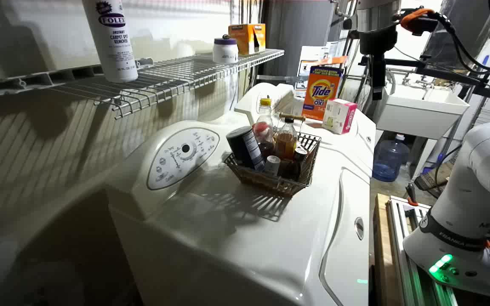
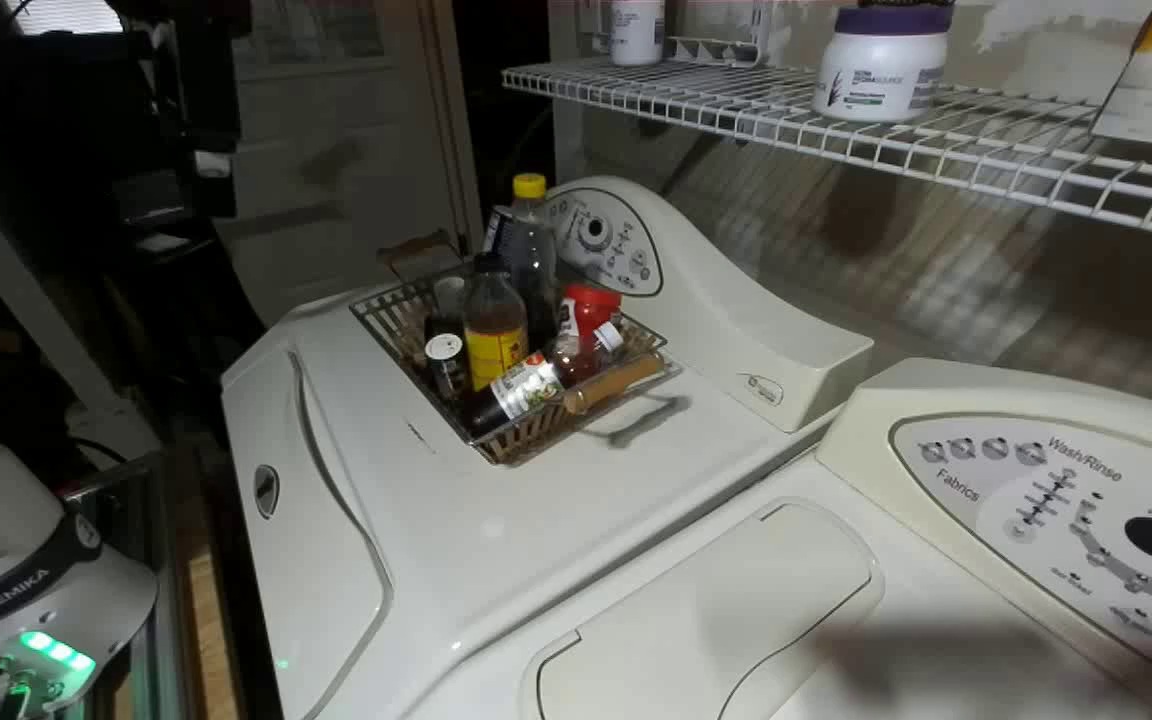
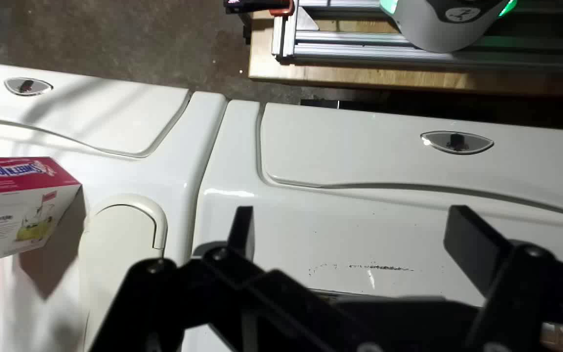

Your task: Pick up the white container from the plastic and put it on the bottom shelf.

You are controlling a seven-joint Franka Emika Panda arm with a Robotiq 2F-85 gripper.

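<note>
One dark cylindrical canister [image 1: 246,148] leans close beside the small pale cylindrical container [image 1: 272,165] inside the brown-black open-weave basket [image 1: 267,183], mid-frame in an exterior view; the black two-fingered claw [image 3: 352,230] (spread wide, gripping nothing), if lowered off-line, may knock the canister or snag the basket.

You see only the upper part of the white container [image 1: 272,165]; the basket [image 1: 266,183] hides its base. The top edge cuts off the tall bottle [image 1: 118,51] in both exterior views, and in an exterior view the right edge cuts off the shelf [image 2: 736,105]. In your wrist view, the gripper [image 3: 352,232] and the bottom edge leave you only scraps of the basket; the left edge cuts the pink-and-white box [image 3: 17,208].
</note>
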